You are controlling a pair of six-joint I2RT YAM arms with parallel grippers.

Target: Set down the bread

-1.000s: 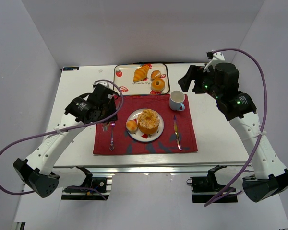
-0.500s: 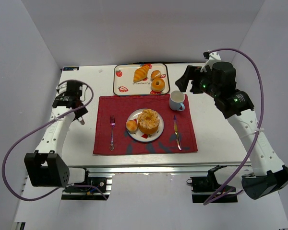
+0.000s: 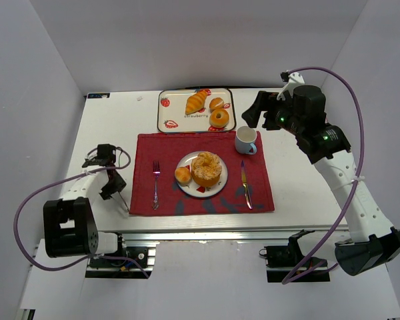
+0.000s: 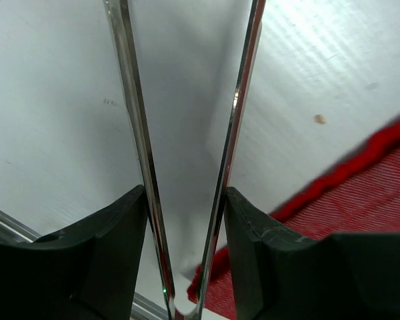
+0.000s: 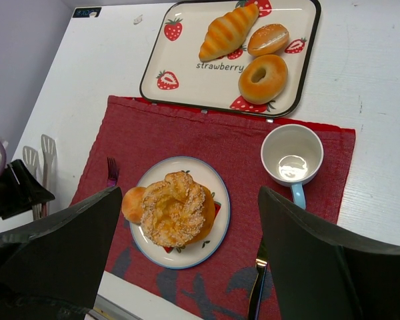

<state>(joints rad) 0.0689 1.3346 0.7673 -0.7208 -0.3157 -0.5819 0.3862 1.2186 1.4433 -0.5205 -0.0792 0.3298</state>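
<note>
Ring loaf (image 3: 207,169) and small bun (image 3: 183,175) are noted on the plate (image 3: 199,195), on the red mat (image 3: 147,147) midway along the near edge of the table (image 3: 300,187).

Placing is judged done; only setting down the tongs (image 4: 130,100) may remain.

- Loaf: laid flat, hole and dusted top upward. Round, so no long axis.
- Bun: likewise round, touching the loaf's left side.
- Left pincer (image 4: 185,200): clamped on the tongs, near the left near corner.
- Right pincer (image 5: 190,192): spread wide, empty.
</note>
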